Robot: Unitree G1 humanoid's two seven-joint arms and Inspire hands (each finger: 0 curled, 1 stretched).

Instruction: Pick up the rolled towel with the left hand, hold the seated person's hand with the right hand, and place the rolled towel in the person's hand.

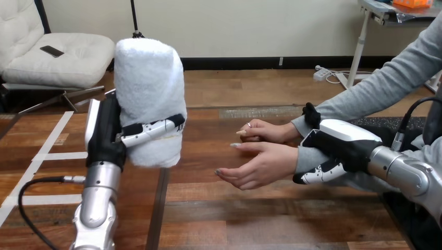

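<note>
My left hand [112, 133] is raised above the table's left side, its fingers curled round a white rolled towel [148, 88] that stands upright in the grasp. At the right, the person's near hand [260, 164] reaches out palm turned inward, fingers slightly cupped, well to the right of the towel. My right hand [339, 148] is wrapped round the person's wrist in its grey sleeve, thumb above and fingers below. The person's other hand [263, 131] rests just behind the open one.
The wooden table [219, 208] stretches between my two arms. White tape lines [49, 156] mark its left part. A dark mat [385, 125] lies at the right under the person's forearm.
</note>
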